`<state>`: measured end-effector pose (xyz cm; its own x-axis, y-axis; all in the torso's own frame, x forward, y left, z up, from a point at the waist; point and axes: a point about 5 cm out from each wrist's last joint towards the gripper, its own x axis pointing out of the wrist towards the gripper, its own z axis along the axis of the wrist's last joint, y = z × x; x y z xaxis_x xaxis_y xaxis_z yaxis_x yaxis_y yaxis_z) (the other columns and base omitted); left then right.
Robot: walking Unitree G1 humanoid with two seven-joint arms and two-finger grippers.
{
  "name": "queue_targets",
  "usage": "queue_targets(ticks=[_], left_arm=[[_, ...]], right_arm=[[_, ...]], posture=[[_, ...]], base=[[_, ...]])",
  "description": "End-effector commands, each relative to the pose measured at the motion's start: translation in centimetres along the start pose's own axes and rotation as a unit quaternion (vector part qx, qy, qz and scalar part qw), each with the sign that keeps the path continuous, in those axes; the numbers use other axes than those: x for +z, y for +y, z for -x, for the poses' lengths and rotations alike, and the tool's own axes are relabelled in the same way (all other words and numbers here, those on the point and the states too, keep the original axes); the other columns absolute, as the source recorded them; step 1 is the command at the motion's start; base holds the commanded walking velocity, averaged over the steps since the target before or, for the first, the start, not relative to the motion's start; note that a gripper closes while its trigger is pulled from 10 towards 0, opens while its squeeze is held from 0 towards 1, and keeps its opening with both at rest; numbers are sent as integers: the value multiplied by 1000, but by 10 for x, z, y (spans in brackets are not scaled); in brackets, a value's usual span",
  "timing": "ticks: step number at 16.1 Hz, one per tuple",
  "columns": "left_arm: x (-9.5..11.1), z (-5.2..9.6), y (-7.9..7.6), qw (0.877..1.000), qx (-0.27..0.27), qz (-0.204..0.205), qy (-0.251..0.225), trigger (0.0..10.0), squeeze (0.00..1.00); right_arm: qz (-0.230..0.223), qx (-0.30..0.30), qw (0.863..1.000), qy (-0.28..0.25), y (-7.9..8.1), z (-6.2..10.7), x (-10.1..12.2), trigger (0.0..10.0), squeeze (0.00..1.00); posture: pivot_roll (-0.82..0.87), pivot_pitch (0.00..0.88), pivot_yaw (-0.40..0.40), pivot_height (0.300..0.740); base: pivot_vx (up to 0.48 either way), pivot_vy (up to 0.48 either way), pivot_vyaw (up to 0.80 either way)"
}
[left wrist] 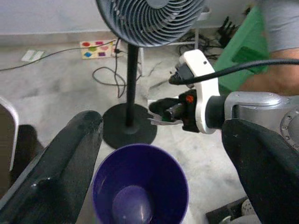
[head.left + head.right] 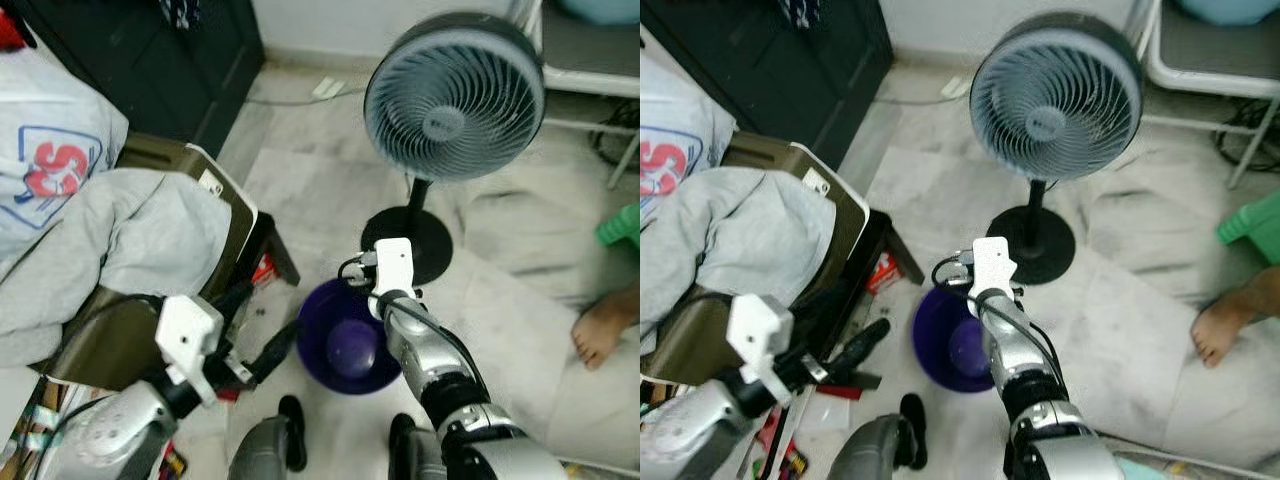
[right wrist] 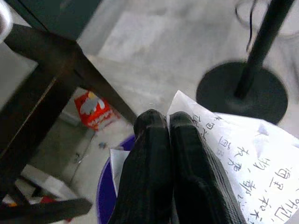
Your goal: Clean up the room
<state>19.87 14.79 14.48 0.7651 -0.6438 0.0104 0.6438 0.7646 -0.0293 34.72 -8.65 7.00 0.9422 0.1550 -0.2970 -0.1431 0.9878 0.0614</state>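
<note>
A crumpled white sheet of paper (image 3: pixel 243 154) bearing handwritten characters, pinched between the closed black fingers of my right gripper (image 3: pixel 170 122), hangs over the rim of the round purple bin (image 1: pixel 140 186) standing upright and open-mouthed on the pale floor.

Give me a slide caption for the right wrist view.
Right gripper pinching a handwritten paper above the purple bin, beside the fan base.

Pale marble floor (image 2: pixel 320 170) with a standing fan (image 2: pixel 455 95), dark cabinet (image 2: pixel 150 60) and clothes-draped chair (image 2: pixel 215 215)
</note>
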Motion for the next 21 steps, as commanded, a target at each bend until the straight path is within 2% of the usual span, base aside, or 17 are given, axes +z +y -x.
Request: queue_targets(ticks=[1,3,6,10,11,12,18,21], left_arm=[[-1,6,0,1000,3,3,15,10000,0],[-1,7,1,1000,2,3,25,10000,0],[-2,4,-5,999,-10,3,32,10000,0],[-1,0,-8,999,-10,8,31,10000,0],[-1,0,-8,999,-8,9,31,10000,0],[-1,0,-8,999,-6,11,31,10000,0],[-2,-1,-5,999,8,17,34,10000,0],[-5,-8,0,999,16,14,28,10000,0]], right_arm=[[-22,3,1000,22,8,1,-10,10000,0],[-45,17,998,38,17,0,-14,10000,0],[-37,34,998,48,33,1,-19,10000,0],[-49,25,996,64,29,0,-23,10000,0],[-48,25,996,66,28,0,-23,10000,690],[-47,24,996,67,28,0,-23,10000,1000],[-33,4,999,43,18,-4,-12,10000,1000],[-19,-5,999,31,11,-5,-7,10000,1000]], posture=[[305,418,160,740],[298,424,164,740],[282,429,158,740],[280,435,149,740],[279,436,146,740],[279,435,146,740],[262,427,137,740],[242,425,124,740]], base=[[0,0,0],[0,0,0],[0,0,0],[0,0,0],[0,0,0],[0,0,0],[0,0,0],[0,0,0]])
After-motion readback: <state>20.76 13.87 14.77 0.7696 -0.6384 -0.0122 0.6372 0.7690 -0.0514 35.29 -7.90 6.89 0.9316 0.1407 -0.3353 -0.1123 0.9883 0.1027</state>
